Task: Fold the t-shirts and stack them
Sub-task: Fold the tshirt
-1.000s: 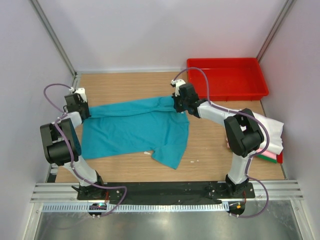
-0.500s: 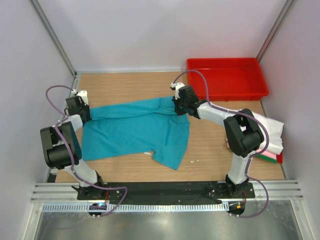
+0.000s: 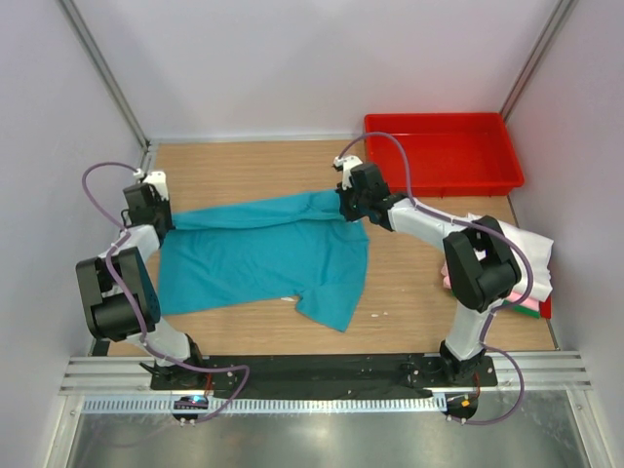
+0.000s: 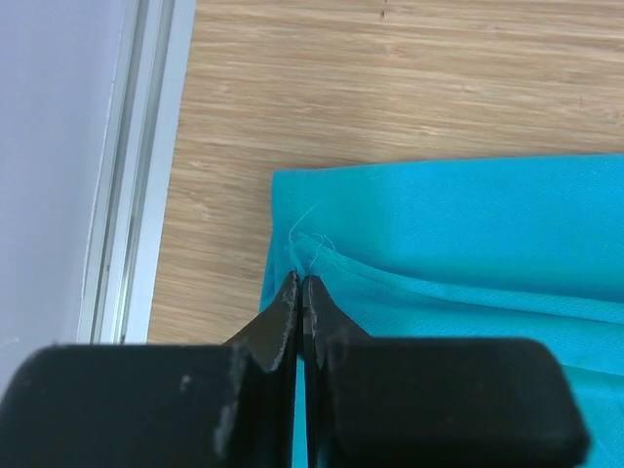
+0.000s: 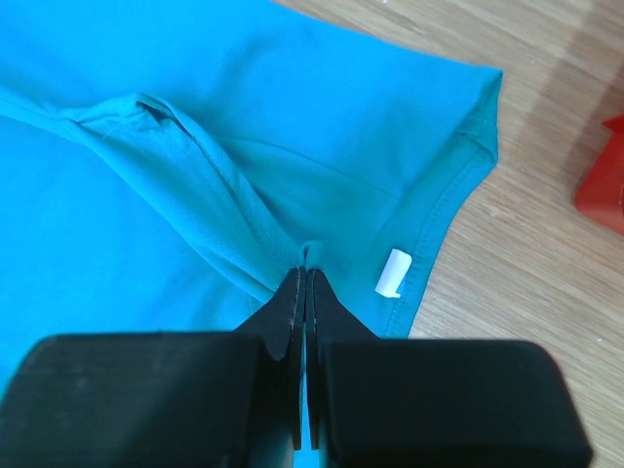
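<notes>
**Teal shirt at its first fold, finished pile waiting on the right**

The teal t-shirt (image 3: pixel 263 258) lies spread on the tabletop (image 3: pixel 253 166) between the two arms, mostly flat, with its far edge drawn into a straight band from one arm to the other. The left end effector (image 4: pixel 300 283) is clenched on a small pinch of cloth at the shirt's left far corner. The right end effector (image 5: pixel 304 278) is clenched on a raised fold just beside the white neck label (image 5: pixel 394 273).

By my reading, this shirt is only at its opening fold. One sleeve and the near hem hang loose toward the arm bases, and no neat rectangle has formed yet.

A pile of folded t-shirts (image 3: pixel 526 258) sits at the right edge, partly behind the right arm. White is on top, with pink and green edges showing beneath. The red tray (image 3: pixel 439 120) stands at the far right corner, apart from both.

What is left, I judge, is finishing the folds on the teal shirt and then carrying it onto that pile
</notes>
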`<move>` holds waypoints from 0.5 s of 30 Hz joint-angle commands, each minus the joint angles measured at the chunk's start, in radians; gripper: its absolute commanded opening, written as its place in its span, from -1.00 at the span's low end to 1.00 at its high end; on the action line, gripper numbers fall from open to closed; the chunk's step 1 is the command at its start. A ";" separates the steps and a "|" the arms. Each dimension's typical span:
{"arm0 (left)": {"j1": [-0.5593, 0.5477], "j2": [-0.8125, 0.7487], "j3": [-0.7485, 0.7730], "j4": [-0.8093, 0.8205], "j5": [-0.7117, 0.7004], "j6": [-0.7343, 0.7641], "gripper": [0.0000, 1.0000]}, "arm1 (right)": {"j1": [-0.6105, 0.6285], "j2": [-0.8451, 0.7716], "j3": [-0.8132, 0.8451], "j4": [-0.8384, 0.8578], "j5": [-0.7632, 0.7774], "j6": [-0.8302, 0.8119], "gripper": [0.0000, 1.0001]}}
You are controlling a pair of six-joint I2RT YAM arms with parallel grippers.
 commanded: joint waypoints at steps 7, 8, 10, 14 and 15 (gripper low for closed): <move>-0.005 -0.015 -0.031 0.028 -0.014 0.017 -0.99 | 0.006 -0.053 -0.017 -0.016 -0.064 -0.015 -0.98; -0.005 -0.013 -0.030 0.026 -0.013 0.017 -1.00 | 0.006 -0.052 -0.019 -0.021 -0.070 -0.015 -0.98; -0.006 -0.015 -0.031 0.022 -0.014 0.017 -0.98 | 0.006 -0.047 -0.022 -0.038 -0.079 -0.018 -0.97; -0.005 -0.027 -0.036 0.009 -0.014 0.010 -0.78 | 0.006 -0.053 -0.022 -0.059 -0.091 -0.020 -0.98; -0.006 -0.033 -0.037 0.008 -0.013 0.008 -0.72 | 0.005 -0.053 -0.023 -0.069 -0.091 -0.020 -0.98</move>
